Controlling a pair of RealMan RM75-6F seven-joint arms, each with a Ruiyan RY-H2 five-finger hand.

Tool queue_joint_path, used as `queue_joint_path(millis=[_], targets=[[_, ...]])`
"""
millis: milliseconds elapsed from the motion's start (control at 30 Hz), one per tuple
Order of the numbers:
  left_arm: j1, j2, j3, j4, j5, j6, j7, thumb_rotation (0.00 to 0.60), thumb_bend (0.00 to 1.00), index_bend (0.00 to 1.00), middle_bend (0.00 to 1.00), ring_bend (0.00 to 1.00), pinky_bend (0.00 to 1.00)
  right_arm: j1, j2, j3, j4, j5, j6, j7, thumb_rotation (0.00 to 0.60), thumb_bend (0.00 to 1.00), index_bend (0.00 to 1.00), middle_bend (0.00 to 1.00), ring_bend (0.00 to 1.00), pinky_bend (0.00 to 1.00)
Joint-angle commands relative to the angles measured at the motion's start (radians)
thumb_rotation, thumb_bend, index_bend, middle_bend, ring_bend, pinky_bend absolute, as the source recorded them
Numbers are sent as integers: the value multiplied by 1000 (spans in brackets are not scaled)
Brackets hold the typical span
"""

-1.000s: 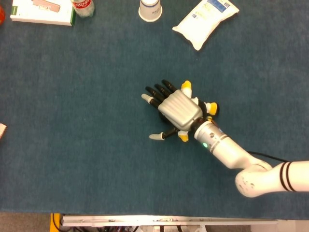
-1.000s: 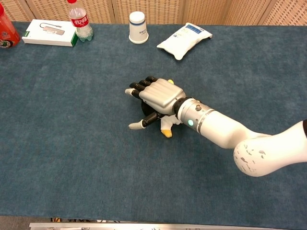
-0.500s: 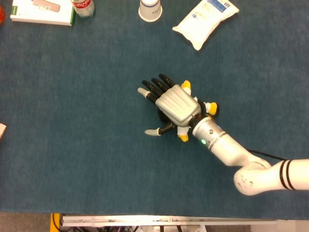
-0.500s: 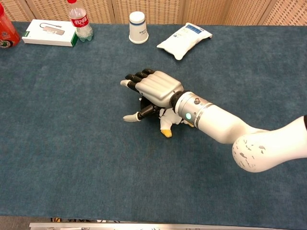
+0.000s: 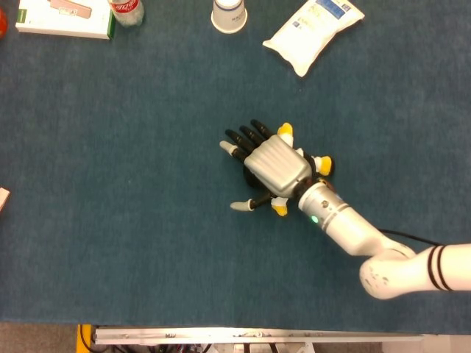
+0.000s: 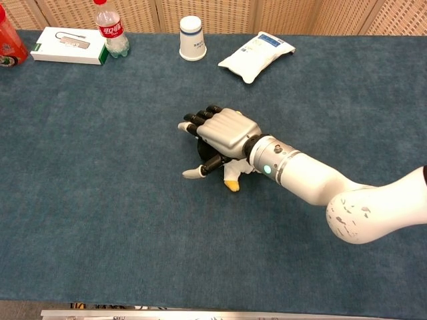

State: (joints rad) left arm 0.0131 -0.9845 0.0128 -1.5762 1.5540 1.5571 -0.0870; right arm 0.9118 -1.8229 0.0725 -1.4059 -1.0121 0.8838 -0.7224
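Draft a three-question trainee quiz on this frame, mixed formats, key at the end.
1. True or false: the right hand is over a black, white and yellow penguin toy on the blue table cover.
2. Which thing stands between the clear bottle and the white pouch at the far edge?
A. a red can
B. a white paper cup
C. a green bowl
3. Fill in: the flat thing beside the clear bottle is a white ____.

Key
1. True; the toy's yellow parts show from under the hand, fingers spread over it.
2. B, the white paper cup, upside down.
3. box, with a green edge.
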Motion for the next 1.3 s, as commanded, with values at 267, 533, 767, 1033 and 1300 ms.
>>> queue_joint_path(millis=[267, 533, 767, 1033, 1300], targets=[[-7, 0, -1, -8, 9, -3, 7, 600, 341, 193, 237, 189, 140, -107, 199, -38, -214, -125, 151, 85, 68, 0, 0, 0, 0, 0], [-16, -4, -11, 1, 2, -10, -1, 600, 341, 193, 237, 188, 140, -231, 411, -63, -388, -148, 306, 118, 241, 0, 0, 0, 0, 0], [-29, -17, -21, 15, -2, -17, 4, 600, 341, 194, 237, 189, 140, -368, 586, -105, -467, -190, 440, 209, 530, 0, 0, 0, 0, 0], [-42, -33, -27, 8, 13, -12, 22, 600, 341, 196, 237, 189, 140, -524, 705, -169, -491, -348, 601, 322, 530, 0, 0, 0, 0, 0], [-43, -33, -33, 1, 14, 1, 20, 600, 341, 196, 237, 189, 140, -644, 744, -204, -484, -448, 697, 390, 531, 0, 0, 0, 0, 0]])
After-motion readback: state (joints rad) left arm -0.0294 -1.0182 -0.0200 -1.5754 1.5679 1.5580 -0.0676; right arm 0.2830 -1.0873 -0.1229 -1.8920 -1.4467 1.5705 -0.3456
